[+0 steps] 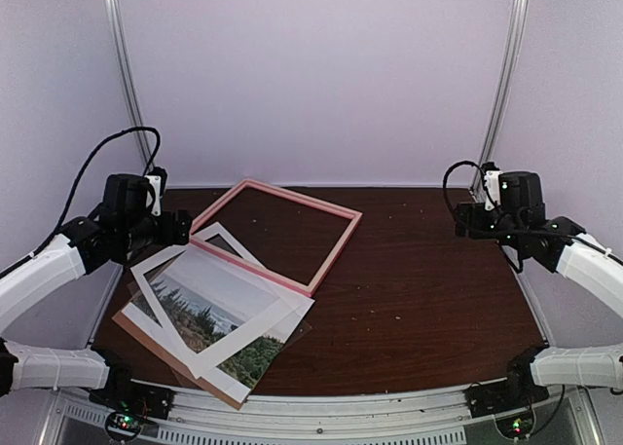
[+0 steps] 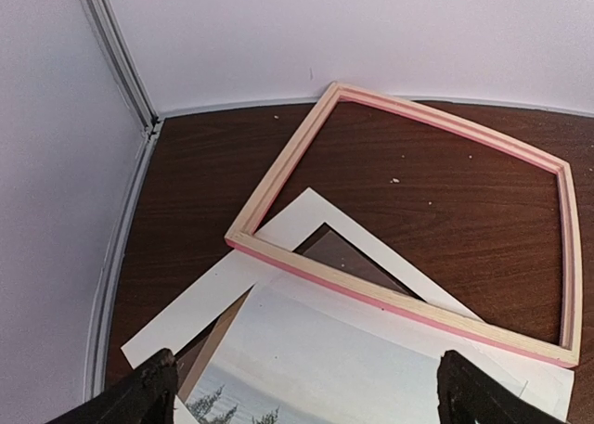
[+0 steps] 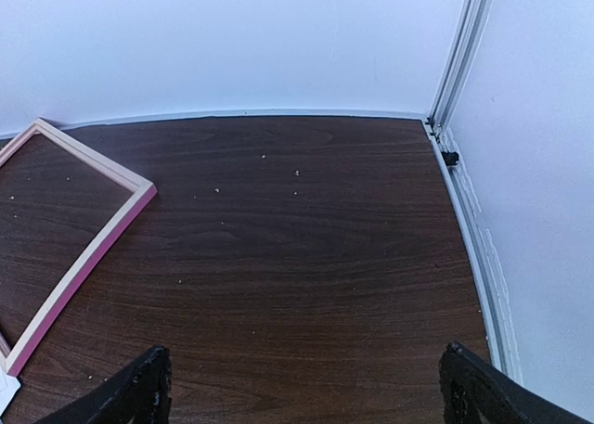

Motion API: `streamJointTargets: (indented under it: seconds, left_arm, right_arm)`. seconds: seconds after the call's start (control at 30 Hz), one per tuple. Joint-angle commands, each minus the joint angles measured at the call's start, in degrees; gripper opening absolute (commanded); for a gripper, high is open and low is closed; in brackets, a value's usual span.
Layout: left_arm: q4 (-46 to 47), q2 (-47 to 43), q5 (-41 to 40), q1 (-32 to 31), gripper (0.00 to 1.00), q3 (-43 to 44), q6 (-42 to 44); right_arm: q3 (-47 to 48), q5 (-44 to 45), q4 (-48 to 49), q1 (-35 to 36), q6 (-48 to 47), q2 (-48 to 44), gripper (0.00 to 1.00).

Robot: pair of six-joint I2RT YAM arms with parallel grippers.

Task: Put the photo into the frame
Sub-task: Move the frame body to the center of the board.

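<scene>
Nothing is held yet. The left pincer (image 2: 306,391) hangs spread and empty over the far-left part of the stack. The right pincer (image 3: 306,387) is just as wide and empty, over bare table (image 1: 438,299) well to the right.

The photo (image 1: 204,304) lies flat at the near left, stacked with a white mat (image 2: 278,234) and a brown backing board (image 1: 144,326). The exact order of the layers is hard to read from above. The frame (image 1: 302,198) lies just beyond the stack with its pale wood side up. Its near rail rests on the mat's far corner, touching it.

The step in hand looks like getting hold of the photo alone.

- **Grip:** A thin print lying flat offers no edge to pinch. The left pincer would do better to come in low at an exposed corner or edge, one finger sliding under, than to press straight down.
- **Separating the sheets:** Lift slowly and check that the mat and board stay behind.
- **The frame:** Any drag on the mat is likely to tug the frame, since its rail sits on it. The right pincer could cross over and steady the far-right rail.
- **Placing:** Carry the print level, line its long side up with the frame's long rails, and lower one edge first into the opening.
</scene>
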Motion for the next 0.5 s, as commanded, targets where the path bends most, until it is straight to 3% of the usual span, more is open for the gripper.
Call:
streamJointTargets:
  seconds: [0.0, 0.47]
  left_arm:
    - [3.25, 0.99, 0.08, 0.58, 0.98, 0.19, -1.55]
    - [1.63, 13.09, -0.5, 0.71, 0.98, 4.78, -6.24]
  right_arm:
    - [-0.85, -0.26, 2.13, 0.35, -0.67, -0.69, 1.0]
    - [1.34, -4.54, 1.29, 1.52, -0.45, 4.89, 1.0]
